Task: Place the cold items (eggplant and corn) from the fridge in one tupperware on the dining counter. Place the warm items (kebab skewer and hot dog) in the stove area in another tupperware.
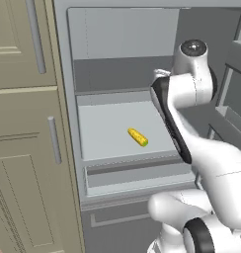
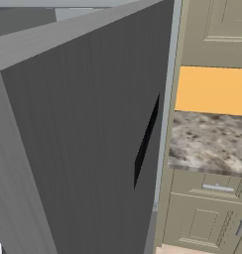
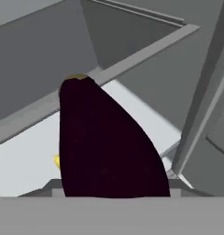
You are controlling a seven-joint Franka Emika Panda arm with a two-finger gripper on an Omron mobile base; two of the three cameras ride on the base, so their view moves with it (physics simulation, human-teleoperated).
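Note:
A dark purple eggplant (image 3: 102, 147) stands right in front of the hand camera, its greenish stem end up, and it covers my fingertips. It hangs over the fridge shelf (image 3: 22, 165) with my gripper shut on it. The yellow corn (image 1: 138, 137) lies loose near the middle of the white fridge shelf (image 1: 105, 123). A yellow sliver of the corn (image 3: 56, 161) peeks out beside the eggplant. My folded white arm (image 1: 184, 108) reaches into the right side of the fridge and hides the hand. The tupperware, kebab skewer and hot dog are out of view.
Beige cabinet doors (image 1: 23, 148) with bar handles flank the fridge on the left. A drawer (image 1: 137, 175) sits under the shelf. The dark open fridge door (image 2: 83, 149) blocks most of the right base view, with a marbled counter (image 2: 207, 141) and cabinets beyond it.

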